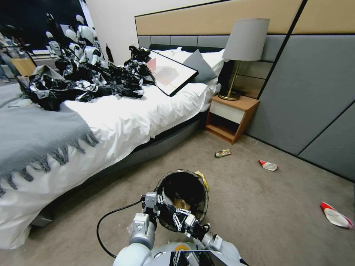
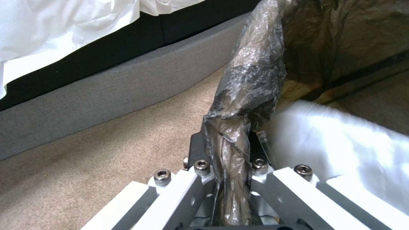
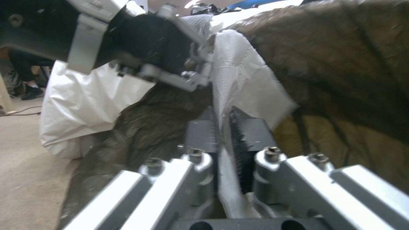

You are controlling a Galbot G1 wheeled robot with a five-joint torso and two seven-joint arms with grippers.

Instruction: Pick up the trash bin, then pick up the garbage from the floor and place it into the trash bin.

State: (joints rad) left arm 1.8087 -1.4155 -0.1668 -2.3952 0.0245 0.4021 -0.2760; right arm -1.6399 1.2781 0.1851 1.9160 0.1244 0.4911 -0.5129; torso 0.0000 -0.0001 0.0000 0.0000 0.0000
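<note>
The trash bin (image 1: 192, 184), lined with a black bag, is held off the carpet and tipped with its mouth towards me. My left gripper (image 1: 158, 202) is shut on its bag-covered rim (image 2: 247, 83). My right gripper (image 1: 176, 215) reaches into the bin's mouth, opening on a white paper scrap (image 3: 243, 76) that runs between its fingers against the liner. A brown piece (image 1: 181, 204) lies inside the bin. Garbage lies on the carpet: a greenish-yellow wrapper (image 1: 223, 152), a red-and-white wrapper (image 1: 267, 165) and another red-and-white one (image 1: 335, 215). A yellow packet (image 1: 202, 178) shows at the bin's far rim.
The bed (image 1: 122, 122), with crumpled black plastic sheets (image 1: 85, 81) and a framed picture on it, runs along my left. A wooden nightstand (image 1: 231, 114) with a lamp stands ahead by the grey wall panels (image 1: 307, 96). Open carpet lies ahead and to the right.
</note>
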